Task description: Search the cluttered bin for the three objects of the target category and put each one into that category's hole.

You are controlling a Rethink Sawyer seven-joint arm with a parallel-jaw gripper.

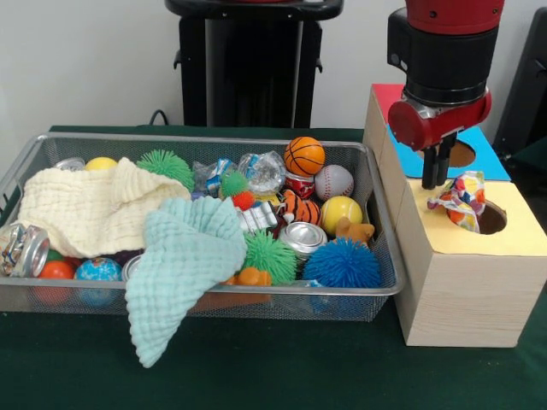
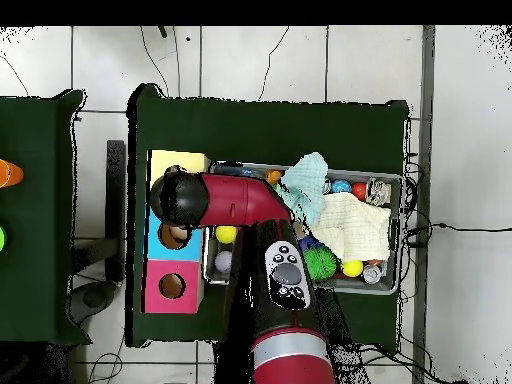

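1. The step in hand is judged to be the delivery of one knotted fabric bundle (image 1: 462, 198) to its hole: the bundle is seen lying on the yellow top of the wooden box (image 1: 466, 282), at the left edge of the round hole (image 1: 491, 217), partly over the opening but not down in it.
2. The gripper (image 1: 438, 173) is held just above and to the left of the bundle. Its dark fingers are seen pointing down and close together, with nothing clamped between them; the bundle appears to be released.
3. The cluttered bin (image 1: 26, 166) is seen to the left of the box, filled with balls, cans, foil wads and two cloths. No other bundle can be made out in it; any others may be hidden under the cloths.
4. The next move is judged to call for a nudge of the bundle rightwards into the hole, or a re-grasp and drop over its centre.
5. After that, a return over the bin would be needed, and the cloths would probably have to be shifted.
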